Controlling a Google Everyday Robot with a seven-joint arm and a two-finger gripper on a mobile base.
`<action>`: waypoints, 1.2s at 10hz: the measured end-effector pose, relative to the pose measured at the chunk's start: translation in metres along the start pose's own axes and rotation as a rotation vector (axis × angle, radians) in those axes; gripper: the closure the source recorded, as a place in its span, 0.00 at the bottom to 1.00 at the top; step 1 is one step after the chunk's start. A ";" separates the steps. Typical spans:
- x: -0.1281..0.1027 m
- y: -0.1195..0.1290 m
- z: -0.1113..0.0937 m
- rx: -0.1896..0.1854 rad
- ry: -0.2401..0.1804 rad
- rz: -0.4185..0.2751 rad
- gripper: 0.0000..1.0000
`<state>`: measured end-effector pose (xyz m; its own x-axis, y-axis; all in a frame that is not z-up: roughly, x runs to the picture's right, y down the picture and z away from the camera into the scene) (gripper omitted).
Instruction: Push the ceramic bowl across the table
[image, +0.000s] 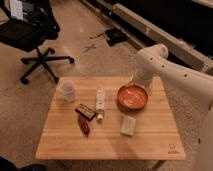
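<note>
The table (112, 146) stands on a speckled floor, with a small dark logo (173, 149) at its near right corner. The bowl (133, 96) sits upright on the right half of the table, toward the far edge, with its orange-red inside facing up. The white arm (172, 72) enters from the right, bends at a rounded joint above the table's far edge and descends toward the bowl. The gripper (136, 84) is at the lower end of that arm. Contact with the bowl's far rim cannot be confirmed, and whether the gripper is spread or closed cannot be told. Left of the bowl, a white tube (101, 103) lies lengthwise near the table centre. A translucent cup (68, 91) stands upright near the far left corner, well apart from the bowl. A dark packet (85, 111) lies just left of the tube, and a reddish-brown item (84, 125) lies nearer the front edge. A pale block (128, 125) lies in front of the bowl, apart from it. A black office chair (37, 37) stands on the floor beyond the table's left side. A blue cross mark (90, 47) is on the floor beyond the table.
</note>
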<state>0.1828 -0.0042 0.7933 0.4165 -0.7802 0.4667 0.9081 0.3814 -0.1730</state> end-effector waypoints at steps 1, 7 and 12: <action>0.000 0.000 0.000 0.000 0.000 0.000 0.20; 0.002 0.000 0.007 -0.009 0.017 -0.052 0.20; 0.006 -0.003 0.009 -0.014 0.029 -0.103 0.20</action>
<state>0.1819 -0.0055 0.8041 0.3221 -0.8290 0.4573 0.9465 0.2916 -0.1380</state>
